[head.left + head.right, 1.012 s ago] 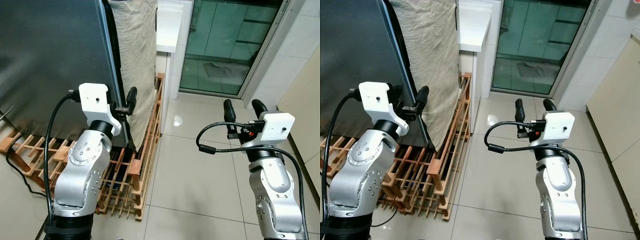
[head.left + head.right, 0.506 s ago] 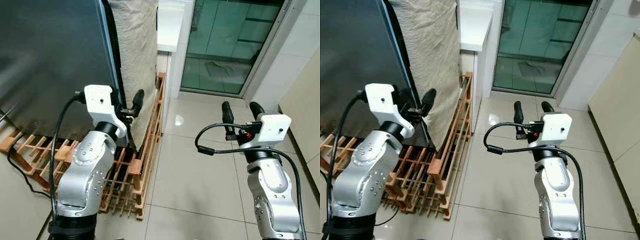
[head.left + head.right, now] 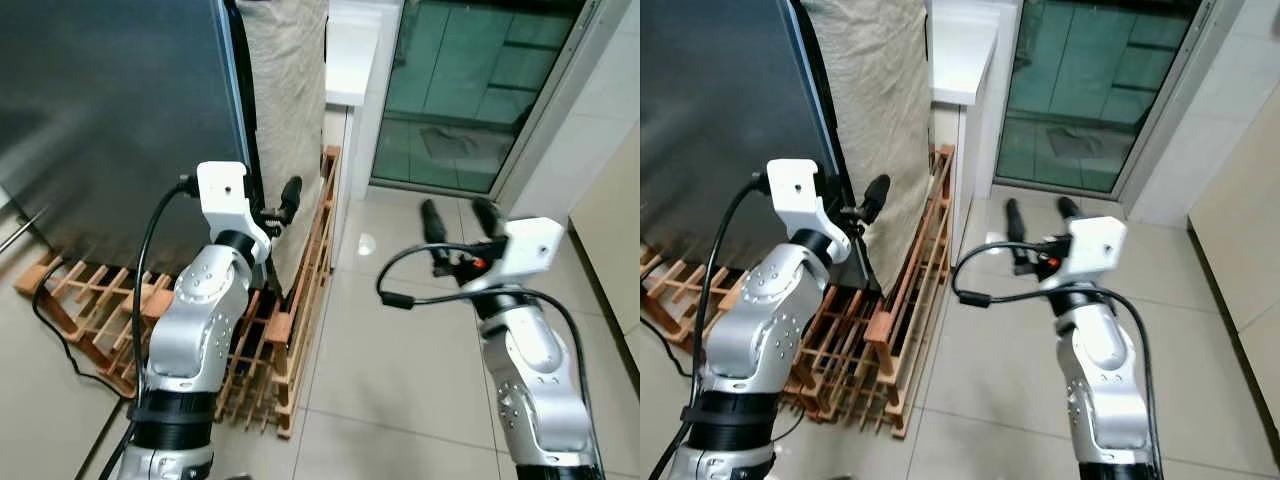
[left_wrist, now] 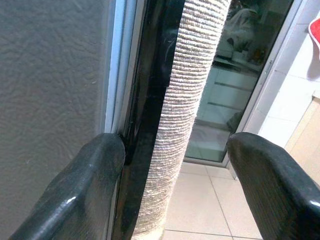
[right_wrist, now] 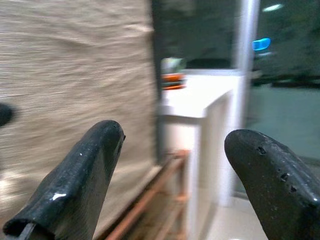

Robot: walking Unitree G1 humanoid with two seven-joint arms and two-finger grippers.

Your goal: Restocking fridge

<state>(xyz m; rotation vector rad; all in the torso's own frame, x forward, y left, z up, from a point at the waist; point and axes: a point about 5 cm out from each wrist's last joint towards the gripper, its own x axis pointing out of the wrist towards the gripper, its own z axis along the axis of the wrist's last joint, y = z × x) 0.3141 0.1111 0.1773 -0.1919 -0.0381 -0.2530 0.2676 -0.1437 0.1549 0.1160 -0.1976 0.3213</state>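
The left gripper (image 4: 172, 185) has its fingers (image 4: 92, 172) spread wide, astride the fridge door's (image 3: 110, 110) dark edge, one finger by the fridge's side wall, gripping nothing. A woven cloth (image 3: 285, 90) hangs just beyond. The step looks like getting the door open; next, hook that edge and pull. The right gripper (image 3: 462, 215) hangs open and empty, well apart.

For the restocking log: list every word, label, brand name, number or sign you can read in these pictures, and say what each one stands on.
None: no readable text in these pictures.
The dark fridge side wall carries no visible brand or label.
The woven cloth on the fridge's front is plain.
The wooden rack, the white counter and the glass door show no signs.
The left gripper and right gripper bear no markings.
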